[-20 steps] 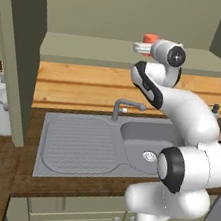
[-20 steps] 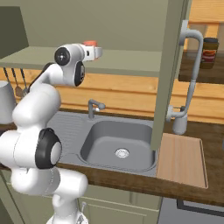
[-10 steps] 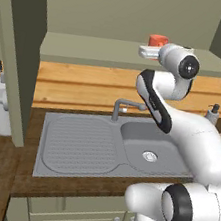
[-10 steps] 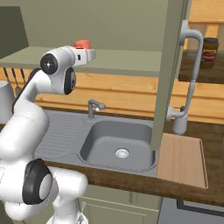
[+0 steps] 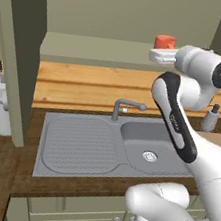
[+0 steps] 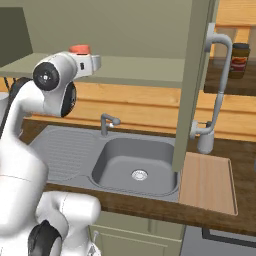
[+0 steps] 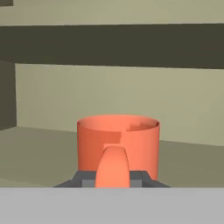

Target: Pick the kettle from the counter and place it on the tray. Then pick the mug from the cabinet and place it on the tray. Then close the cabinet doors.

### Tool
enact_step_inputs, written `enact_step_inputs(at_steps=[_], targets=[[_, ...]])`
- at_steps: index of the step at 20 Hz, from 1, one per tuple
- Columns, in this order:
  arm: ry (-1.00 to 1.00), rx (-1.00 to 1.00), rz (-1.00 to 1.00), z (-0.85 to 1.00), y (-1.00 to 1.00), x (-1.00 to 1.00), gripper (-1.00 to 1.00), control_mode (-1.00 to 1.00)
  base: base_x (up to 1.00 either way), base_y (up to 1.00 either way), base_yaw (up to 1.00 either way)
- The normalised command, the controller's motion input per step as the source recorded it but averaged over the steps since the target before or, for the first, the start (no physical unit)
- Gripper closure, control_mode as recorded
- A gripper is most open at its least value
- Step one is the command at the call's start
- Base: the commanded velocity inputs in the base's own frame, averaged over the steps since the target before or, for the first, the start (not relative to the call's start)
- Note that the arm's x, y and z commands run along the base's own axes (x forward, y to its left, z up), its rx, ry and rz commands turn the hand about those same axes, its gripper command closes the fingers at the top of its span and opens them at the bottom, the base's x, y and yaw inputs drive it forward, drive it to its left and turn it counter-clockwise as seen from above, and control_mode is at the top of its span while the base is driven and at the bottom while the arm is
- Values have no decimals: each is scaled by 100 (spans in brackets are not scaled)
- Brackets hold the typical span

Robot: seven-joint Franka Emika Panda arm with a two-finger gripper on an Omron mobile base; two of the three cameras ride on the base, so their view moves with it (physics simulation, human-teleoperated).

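The mug, a short orange-red cylindrical cup with its handle turned toward the camera, is held by its handle in the white arm's two-finger gripper. The dark fingers are closed on it, though only their tips peek up beside the handle. A grip on the handle alone might let it swing or slip during lifting.
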Motion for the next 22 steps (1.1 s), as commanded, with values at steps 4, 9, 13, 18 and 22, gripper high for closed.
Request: enact_step_inputs(at_steps=[4, 9, 13, 18, 22], targets=[[-2, 0, 21, 0, -10, -99, 100, -100, 0, 0, 0], [-1, 0, 21, -1, -8, -77, 100, -100, 0, 0, 0], [3, -8, 13, -27, 22, -42, 100, -100, 0, 0, 0], [2, -4, 9, -17, 23, -25, 100, 100, -10, 6, 2], [0, 0, 0, 0, 0, 0, 100, 100, -85, 4, 7]])
